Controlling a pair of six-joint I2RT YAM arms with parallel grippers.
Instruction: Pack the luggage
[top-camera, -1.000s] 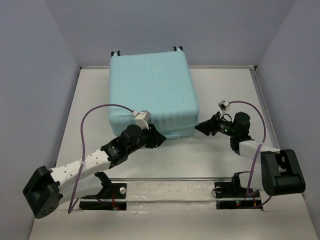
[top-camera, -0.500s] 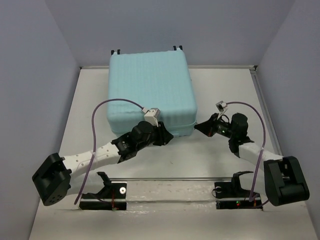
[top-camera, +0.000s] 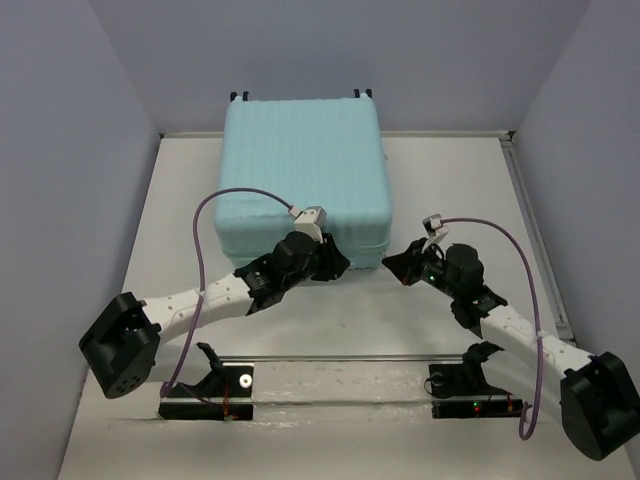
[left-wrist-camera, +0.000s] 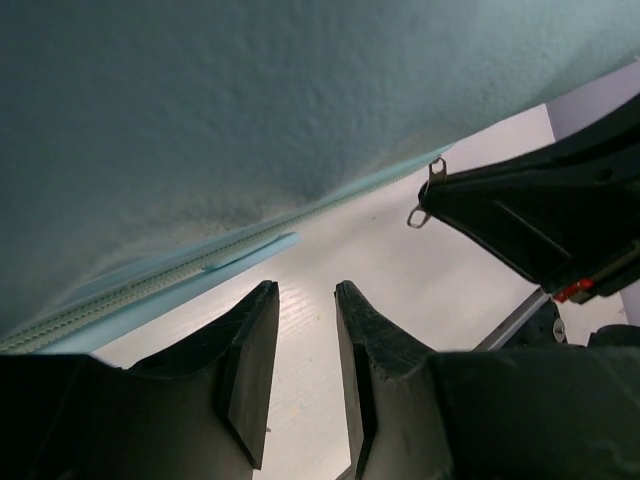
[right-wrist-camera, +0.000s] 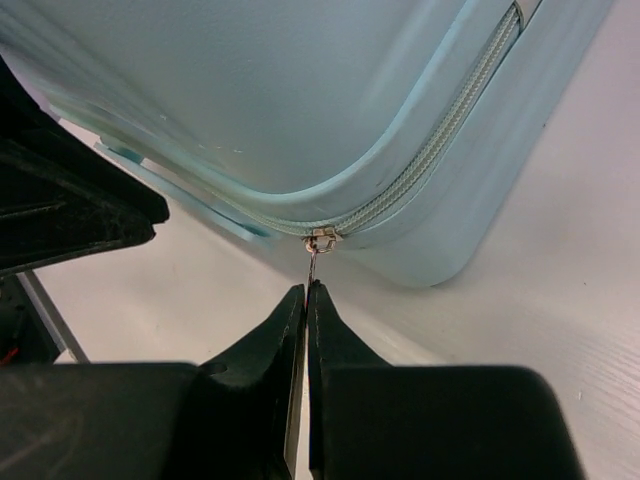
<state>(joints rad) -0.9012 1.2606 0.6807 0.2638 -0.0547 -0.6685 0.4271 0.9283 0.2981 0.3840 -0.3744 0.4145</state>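
The luggage (top-camera: 300, 170) lies flat with its lid down at the back middle of the table, its ribbed mint shell up. My right gripper (top-camera: 393, 262) is at the near right corner and is shut on the metal zipper pull (right-wrist-camera: 313, 260), which hangs from the slider on the zipper track (right-wrist-camera: 440, 130). In the right wrist view the tips (right-wrist-camera: 306, 288) pinch the pull just below the shell (right-wrist-camera: 300, 90). My left gripper (top-camera: 335, 265) sits at the near edge, a little left of the right one. Its jaws (left-wrist-camera: 305, 288) are open and empty, just short of the shell (left-wrist-camera: 250, 100).
Grey walls close in the table on the left, back and right. A metal rail (top-camera: 340, 360) with both arm mounts runs along the near edge. Purple cables (top-camera: 205, 260) loop over each arm. White tabletop (top-camera: 450, 190) shows right of the luggage.
My right gripper has shut on the zipper pull and shifted slightly left and nearer. The left gripper has slid right along the luggage's near edge, towards the right gripper.
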